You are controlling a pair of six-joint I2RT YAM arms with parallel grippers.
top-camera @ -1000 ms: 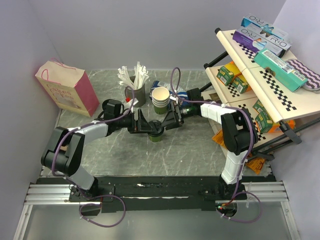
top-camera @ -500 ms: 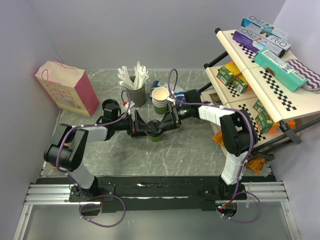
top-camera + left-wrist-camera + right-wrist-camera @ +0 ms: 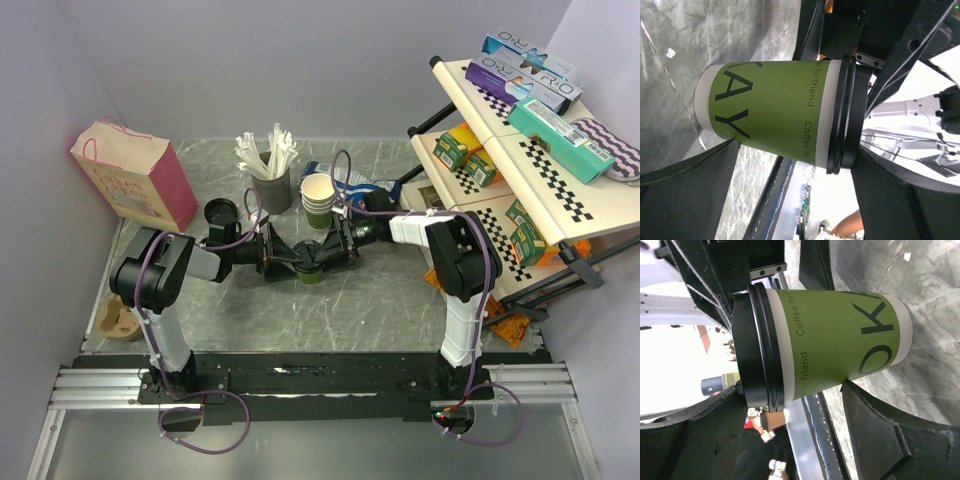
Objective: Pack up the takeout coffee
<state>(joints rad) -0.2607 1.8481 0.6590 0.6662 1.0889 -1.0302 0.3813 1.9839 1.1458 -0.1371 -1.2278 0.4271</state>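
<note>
**Two grippers, one cup: the takeout coffee is boxed in at mid-table**

Here we are at the middle of the table (image 3: 400, 300), and the takeout coffee (image 3: 311, 270) stands upright on the marbled top. Its black lid (image 3: 845, 115) is on, and the green wall shows the words "for friend".

The left gripper (image 3: 300, 263) reaches in from the left and the right gripper (image 3: 326, 258) from the right. Both straddle the same cup at once, their frames almost meeting over it.

On the left wrist view the jaws are spread wide. One finger (image 3: 690, 195) sits up at the lid and the other low by the paper wall, with the tips right up by the cup.

On the right wrist view it's a mirror image, with one finger (image 3: 890, 435) at the lid and the other low by the wall. Firm hold or bare touch? Cannot tell from here.

- **Just beyond the cup:** a stack of cream cups (image 3: 320, 198) and a grey holder of white stirrers (image 3: 270, 175).
- **To the left:** a loose lid (image 3: 221, 213).
- **Far left:** a pink paper bag (image 3: 135, 172).
- **On the right:** a stocked rack (image 3: 520, 150).
</note>
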